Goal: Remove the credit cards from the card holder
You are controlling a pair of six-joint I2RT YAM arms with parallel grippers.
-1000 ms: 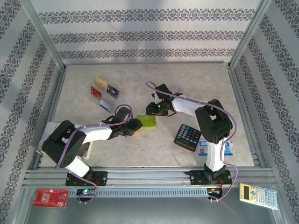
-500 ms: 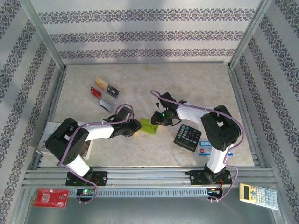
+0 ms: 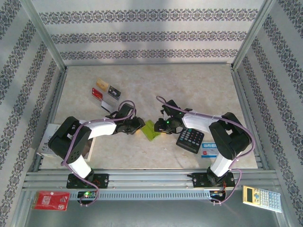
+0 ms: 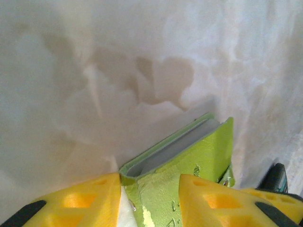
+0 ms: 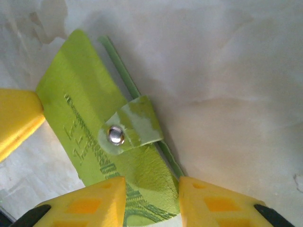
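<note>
**Finding 1: position.** The card holder [image 3: 150, 130] lies on the tabletop [image 3: 199, 90] directly between the left pincer [image 3: 138, 126] and the right pincer [image 3: 161, 126]. The two face each other over it from opposite ends. Each pincer is set narrow, with one end of the holder between its fingers. I cannot tell whether either is actually clamped on it.

**Finding 2: purpose (judgement).** A thin folding wallet would slide if worked from one side. Meeting it from both ends looks intended to steady it while it is opened.

**Finding 3: cards.** Four credit cards [image 3: 107, 93] lie grouped well apart from the holder, beyond the left pincer on its outer side. This does not show how far along the task is. Whether any card remains inside cannot be determined.

**Finding 4: views compared.**
- **Overhead:** This view gives the layout, including a black calculator [image 3: 190, 138] just beside the right pincer. The holder itself is no more than a green patch here.
- **Right wrist:** Just ahead of the fingers is the embossed face, with a worn strap and metal snap [image 5: 115, 135] lying across it. The strap looks pressed down.
- **Left wrist:** This shows the other end of the holder. Its mouth gapes slightly ahead of the fingers [image 4: 80, 201], with a pale grey layer inside. Whether that is a card or the lining is not determinable.
</note>
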